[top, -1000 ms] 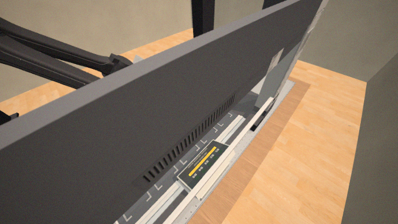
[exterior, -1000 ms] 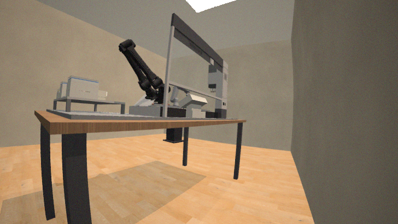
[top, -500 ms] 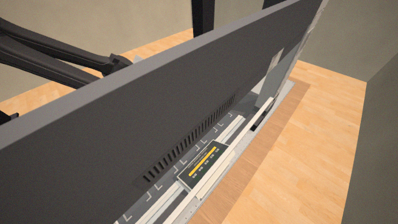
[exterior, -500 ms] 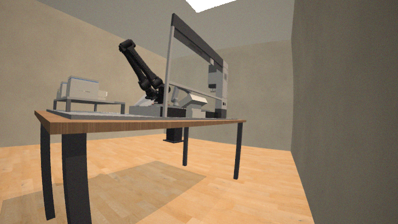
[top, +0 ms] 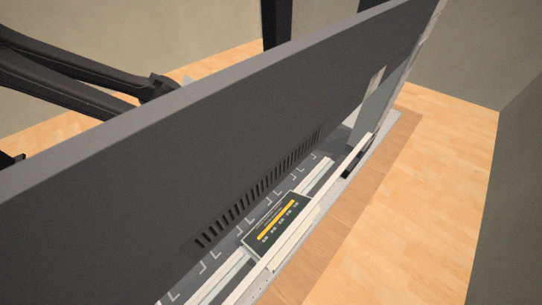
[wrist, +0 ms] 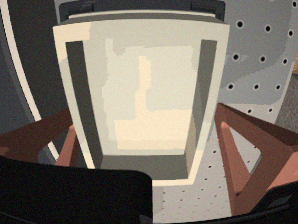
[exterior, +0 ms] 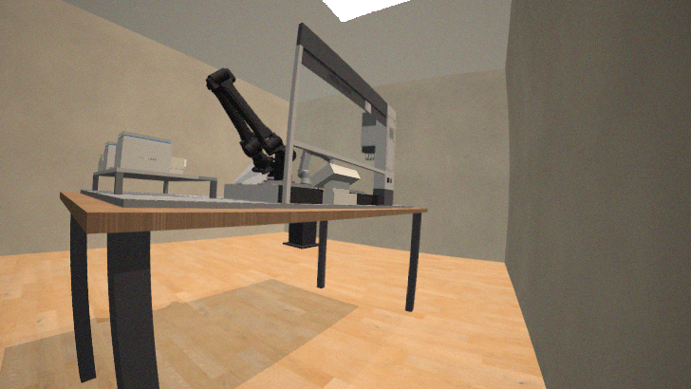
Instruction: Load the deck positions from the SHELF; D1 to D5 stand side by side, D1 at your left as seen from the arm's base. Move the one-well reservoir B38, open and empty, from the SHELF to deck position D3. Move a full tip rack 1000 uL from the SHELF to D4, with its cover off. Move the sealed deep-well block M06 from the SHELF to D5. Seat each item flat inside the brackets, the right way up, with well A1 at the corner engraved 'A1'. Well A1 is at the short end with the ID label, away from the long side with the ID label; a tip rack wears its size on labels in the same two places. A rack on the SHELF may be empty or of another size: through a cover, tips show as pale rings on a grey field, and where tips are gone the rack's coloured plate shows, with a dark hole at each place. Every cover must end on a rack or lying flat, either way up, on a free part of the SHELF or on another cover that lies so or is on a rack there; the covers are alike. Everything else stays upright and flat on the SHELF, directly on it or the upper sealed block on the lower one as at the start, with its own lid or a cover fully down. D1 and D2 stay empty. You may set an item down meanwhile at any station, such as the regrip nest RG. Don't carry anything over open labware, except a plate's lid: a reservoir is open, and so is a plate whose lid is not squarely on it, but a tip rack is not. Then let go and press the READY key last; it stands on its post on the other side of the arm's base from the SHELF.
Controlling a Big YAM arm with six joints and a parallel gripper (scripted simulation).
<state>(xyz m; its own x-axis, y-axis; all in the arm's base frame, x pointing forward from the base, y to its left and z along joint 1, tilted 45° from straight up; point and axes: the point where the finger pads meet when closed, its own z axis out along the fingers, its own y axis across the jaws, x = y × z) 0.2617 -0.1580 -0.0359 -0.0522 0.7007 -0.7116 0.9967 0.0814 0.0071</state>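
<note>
The gripper (wrist: 143,152) is fully released, holding nothing; its reddish fingers stand on either side of the cream one-well reservoir (wrist: 140,90), apart from its walls. The reservoir is open and sits on a pale perforated plate (wrist: 256,50). In the exterior view, the black arm (exterior: 241,118) bends down behind a grey frame post (exterior: 289,120). The wooden table (exterior: 193,217) carries the grey deck plate (exterior: 144,197) and the shelf (exterior: 149,175) with pale boxes. Beyond lie a plank floor (exterior: 338,314) and beige walls (exterior: 72,96).
</note>
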